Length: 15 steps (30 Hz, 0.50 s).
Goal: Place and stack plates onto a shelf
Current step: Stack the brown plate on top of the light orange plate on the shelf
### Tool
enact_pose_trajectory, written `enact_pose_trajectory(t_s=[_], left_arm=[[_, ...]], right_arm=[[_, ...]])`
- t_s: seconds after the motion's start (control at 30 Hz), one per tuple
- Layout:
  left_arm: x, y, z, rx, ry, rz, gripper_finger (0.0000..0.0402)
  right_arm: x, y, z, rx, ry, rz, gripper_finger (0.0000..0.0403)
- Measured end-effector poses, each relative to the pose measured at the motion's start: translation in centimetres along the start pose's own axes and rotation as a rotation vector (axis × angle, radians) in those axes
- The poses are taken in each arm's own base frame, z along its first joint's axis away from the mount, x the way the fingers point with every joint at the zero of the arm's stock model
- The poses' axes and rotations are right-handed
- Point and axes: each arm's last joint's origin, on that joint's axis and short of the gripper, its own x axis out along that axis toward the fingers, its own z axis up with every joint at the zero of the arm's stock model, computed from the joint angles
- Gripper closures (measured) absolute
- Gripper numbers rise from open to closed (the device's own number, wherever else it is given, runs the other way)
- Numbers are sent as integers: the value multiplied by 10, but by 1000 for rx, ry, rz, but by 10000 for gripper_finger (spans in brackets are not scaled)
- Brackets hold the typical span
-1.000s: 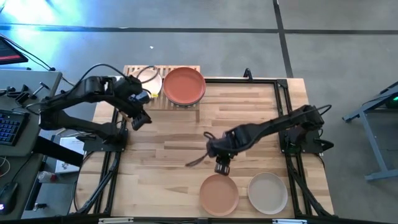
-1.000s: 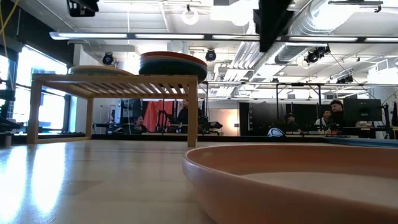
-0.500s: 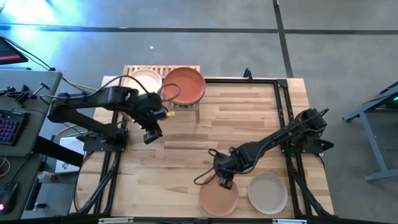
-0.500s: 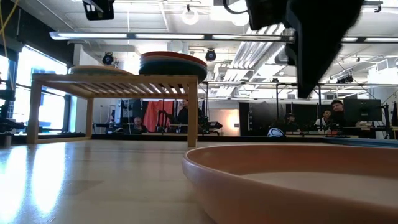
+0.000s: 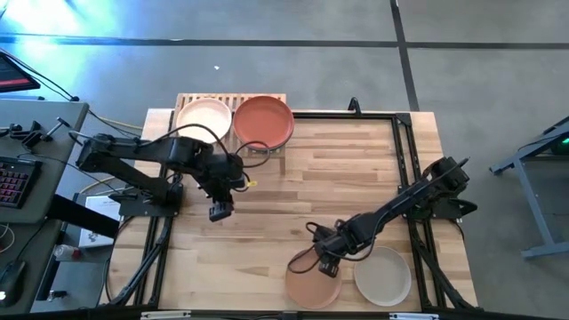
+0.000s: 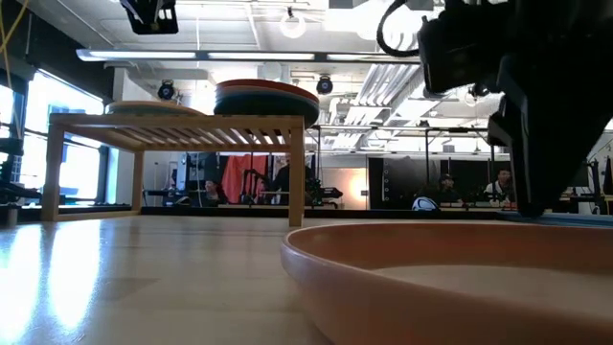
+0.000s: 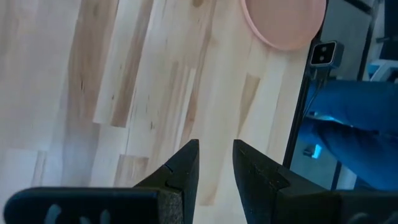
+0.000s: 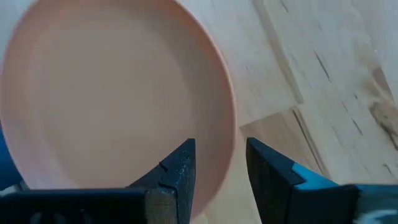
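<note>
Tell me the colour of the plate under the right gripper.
Tan-orange plate, clearest in the right wrist view.

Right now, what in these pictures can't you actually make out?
- Stack under the terracotta plate: high view shows only the top plate; low view gives edges, no count.
- Right pincer over the peach plate: rim contact can't be told.
- Beige plate: hidden in the low view by the peach plate.

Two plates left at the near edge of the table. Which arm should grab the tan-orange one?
The right. Its end effector hangs directly over the tan-orange plate's rim, fingers open astride the edge. The left end effector is empty, out over bare table nearer the shelf.
</note>
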Motion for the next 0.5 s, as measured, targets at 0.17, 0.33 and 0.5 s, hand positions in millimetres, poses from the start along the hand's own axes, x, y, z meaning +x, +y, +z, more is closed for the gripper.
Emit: enact_pose_trajectory(t_s=[0.17,0.33,0.5], left_arm=[[3,-2,0,6,11,0,316],[3,-2,0,4,12,-3,316],[2,-2,0,4,12,-3,316]], right_arm=[[8,-8,-6,31,10,-13,284],[15,-14,-11,93,12,-15,284],[19,-18,-13,104,4,-9,284]])
